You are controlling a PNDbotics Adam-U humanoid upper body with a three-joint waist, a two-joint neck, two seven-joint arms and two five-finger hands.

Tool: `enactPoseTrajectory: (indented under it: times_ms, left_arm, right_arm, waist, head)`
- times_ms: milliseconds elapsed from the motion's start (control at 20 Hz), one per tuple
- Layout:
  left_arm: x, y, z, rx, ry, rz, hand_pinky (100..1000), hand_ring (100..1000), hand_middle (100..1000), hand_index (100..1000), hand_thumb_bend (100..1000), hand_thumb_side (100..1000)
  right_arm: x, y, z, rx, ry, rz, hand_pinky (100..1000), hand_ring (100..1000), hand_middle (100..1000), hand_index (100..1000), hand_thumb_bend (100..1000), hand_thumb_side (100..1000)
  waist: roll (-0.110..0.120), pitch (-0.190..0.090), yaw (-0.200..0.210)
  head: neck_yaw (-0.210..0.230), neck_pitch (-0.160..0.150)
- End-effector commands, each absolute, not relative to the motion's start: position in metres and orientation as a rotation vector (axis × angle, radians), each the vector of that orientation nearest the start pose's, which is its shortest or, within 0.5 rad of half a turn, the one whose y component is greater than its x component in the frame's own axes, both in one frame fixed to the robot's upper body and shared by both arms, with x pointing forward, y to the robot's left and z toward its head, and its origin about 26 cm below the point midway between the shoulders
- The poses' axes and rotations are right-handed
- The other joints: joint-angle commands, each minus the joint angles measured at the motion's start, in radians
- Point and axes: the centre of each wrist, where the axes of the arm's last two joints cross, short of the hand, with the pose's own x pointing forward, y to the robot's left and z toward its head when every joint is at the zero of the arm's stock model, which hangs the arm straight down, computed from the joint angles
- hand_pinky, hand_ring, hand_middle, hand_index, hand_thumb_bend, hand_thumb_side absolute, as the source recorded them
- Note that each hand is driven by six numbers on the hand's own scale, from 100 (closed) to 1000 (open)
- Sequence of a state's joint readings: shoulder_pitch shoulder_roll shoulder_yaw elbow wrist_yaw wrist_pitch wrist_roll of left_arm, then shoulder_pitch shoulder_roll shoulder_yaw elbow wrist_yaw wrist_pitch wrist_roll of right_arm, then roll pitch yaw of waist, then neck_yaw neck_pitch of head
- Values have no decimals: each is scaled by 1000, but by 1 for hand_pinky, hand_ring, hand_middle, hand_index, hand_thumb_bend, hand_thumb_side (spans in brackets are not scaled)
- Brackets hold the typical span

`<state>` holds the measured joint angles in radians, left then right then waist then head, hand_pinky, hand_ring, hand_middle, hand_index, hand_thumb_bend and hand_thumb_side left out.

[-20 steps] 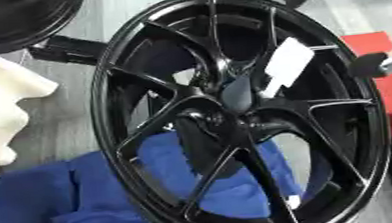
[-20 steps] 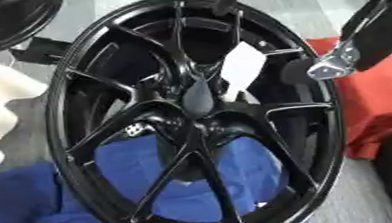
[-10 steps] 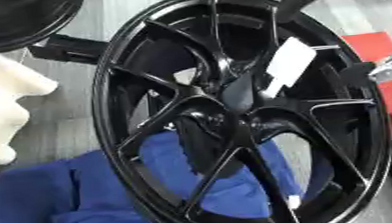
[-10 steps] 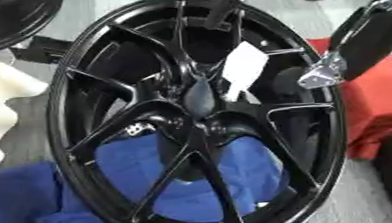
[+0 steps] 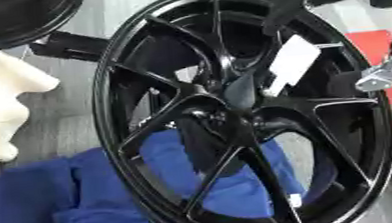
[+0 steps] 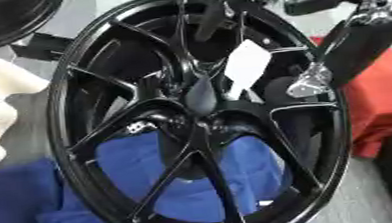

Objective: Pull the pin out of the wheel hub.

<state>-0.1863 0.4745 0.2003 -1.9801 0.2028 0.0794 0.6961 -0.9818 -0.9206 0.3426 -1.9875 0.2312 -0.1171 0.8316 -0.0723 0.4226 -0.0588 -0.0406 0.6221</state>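
Right hand (image 6: 332, 67), fingers unreadable, nears the wheel hub (image 6: 200, 100); the rim lies roughly flat, face up.

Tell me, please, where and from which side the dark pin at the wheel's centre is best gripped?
Probably at the pin's tapered free end, which stands out from the wheel hub toward the camera. Come from above, pinching its sides; spokes crowd its base.
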Motion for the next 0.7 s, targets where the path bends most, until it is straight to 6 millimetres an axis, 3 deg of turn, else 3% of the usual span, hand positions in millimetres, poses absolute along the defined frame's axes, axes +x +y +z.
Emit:
enactPoseTrajectory:
  times_ms: [50,700]
  left_arm:
    - [281,339,210,658,-2159,517,776,769,702,746,541,594]
    - [281,339,210,655,-2158,518,776,768,701,746,537,594]
  right_arm:
    - [282,-212,396,857,1976,-2561,879,898,829,900,442,100]
    - [306,-216,391,913,1994,-2596,876,896,827,896,453,100]
  waist:
    - [4,-15,3]
    - [4,-7,4]
  head:
    - [-5,-5]
    - [-8,-10]
